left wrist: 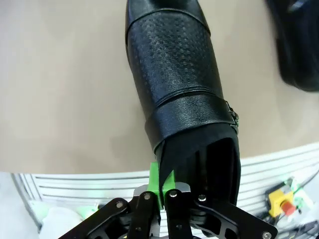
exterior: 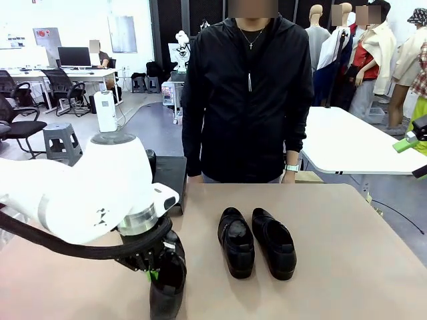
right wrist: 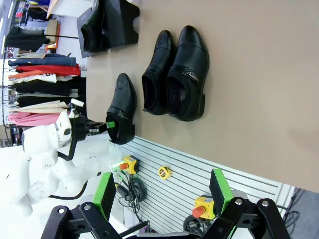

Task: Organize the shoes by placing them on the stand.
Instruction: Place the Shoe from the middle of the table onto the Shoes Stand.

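At the near-left edge of the desk (exterior: 373, 267), your left fingers (left wrist: 155, 183) are clamped tight on the heel collar of a black dress shoe (left wrist: 174, 84). One green pad sits outside the leather wall and the other finger reaches down inside the opening. That shoe points its embossed toe away from the wrist, and a strap crosses its instep. Its heel reaches out over the slotted metal rail (left wrist: 279, 169) along the desk's edge. You can't tell from these views whether the sole rests on the top or is raised off it.

Toward the middle of the desk, well apart from the gripped shoe, a pair of black shoes (exterior: 255, 243) lies side by side, nearly touching, heels toward the railed edge.

At the far-left corner you have the black stand (right wrist: 122, 20), with a fourth shoe (right wrist: 92, 27) on or against it; which one is not clear.

Your right fingers (right wrist: 220, 188) are spread wide and hold nothing, hanging out beyond the railed edge. A person (exterior: 243, 100) in a black jacket stands at the far side of the desk.
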Controlling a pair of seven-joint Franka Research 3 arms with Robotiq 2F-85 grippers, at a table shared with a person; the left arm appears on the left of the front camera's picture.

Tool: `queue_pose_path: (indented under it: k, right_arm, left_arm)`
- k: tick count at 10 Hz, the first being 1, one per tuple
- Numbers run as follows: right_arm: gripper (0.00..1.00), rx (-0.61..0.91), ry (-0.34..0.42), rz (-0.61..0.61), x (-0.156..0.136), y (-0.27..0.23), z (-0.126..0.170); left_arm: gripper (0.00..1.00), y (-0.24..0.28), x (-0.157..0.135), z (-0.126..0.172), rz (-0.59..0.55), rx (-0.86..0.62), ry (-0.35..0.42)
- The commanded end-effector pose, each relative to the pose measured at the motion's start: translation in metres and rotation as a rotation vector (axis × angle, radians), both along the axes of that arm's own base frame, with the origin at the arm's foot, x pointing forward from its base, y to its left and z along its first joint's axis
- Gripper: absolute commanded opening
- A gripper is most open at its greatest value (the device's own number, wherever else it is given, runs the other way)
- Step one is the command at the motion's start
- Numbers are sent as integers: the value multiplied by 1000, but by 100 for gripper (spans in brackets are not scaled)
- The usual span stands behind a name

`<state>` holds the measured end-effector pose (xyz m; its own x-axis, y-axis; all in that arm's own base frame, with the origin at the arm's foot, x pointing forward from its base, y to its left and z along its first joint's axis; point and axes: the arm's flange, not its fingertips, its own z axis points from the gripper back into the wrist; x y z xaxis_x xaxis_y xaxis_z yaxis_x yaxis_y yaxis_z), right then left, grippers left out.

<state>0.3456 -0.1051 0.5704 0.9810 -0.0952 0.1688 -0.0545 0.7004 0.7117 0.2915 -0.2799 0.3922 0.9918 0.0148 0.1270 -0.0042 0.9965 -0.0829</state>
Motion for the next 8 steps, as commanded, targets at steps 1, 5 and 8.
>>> queue_pose_path:
  k: [1, 5, 8]
  right_arm:
    - [100, -9, -5, 11, -1, -2, 1]
    - [100, -9, -5, 11, -1, -2, 1]
    - [100, -9, -5, 11, -1, -2, 1]
  left_arm:
    - [0, 24, -29, 46, -195, -56, -32]
    - [0, 69, -61, 94, -153, -156, -334]
    - [0, 42, -44, 148, -127, -144, -338]
